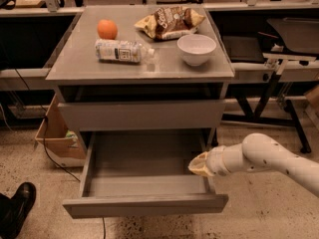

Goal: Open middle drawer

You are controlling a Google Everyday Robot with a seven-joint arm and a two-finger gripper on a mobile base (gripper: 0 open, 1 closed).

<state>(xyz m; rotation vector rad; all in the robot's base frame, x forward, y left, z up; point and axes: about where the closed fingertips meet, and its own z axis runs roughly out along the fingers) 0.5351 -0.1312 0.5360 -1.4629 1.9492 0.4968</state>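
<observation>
1. My gripper (198,164) sits low at the right side of the cabinet, at the right wall of the pulled-out middle drawer (144,205). Its tan tip points left, towards the inside of the drawer.
2. My gripper is shut, and I can see nothing in it.
3. My white arm (269,158) reaches in from the lower right, over the speckled floor.
4. The middle drawer stands well out from the cabinet, with its bare grey box interior in view and its flat, handle-less front nearest the camera.
5. Directly above it, another grey drawer front (142,114) lies flush with the cabinet.
6. On the cabinet top (89,68) are an orange (107,29), a plastic bottle (122,51) lying on its side just in front of the orange, a bag of chips (169,21) at the back, and a white bowl (197,49) on the right.
7. A cardboard box (57,138) stands on the floor left of the cabinet, and a black shoe (17,203) shows at the lower left corner.
</observation>
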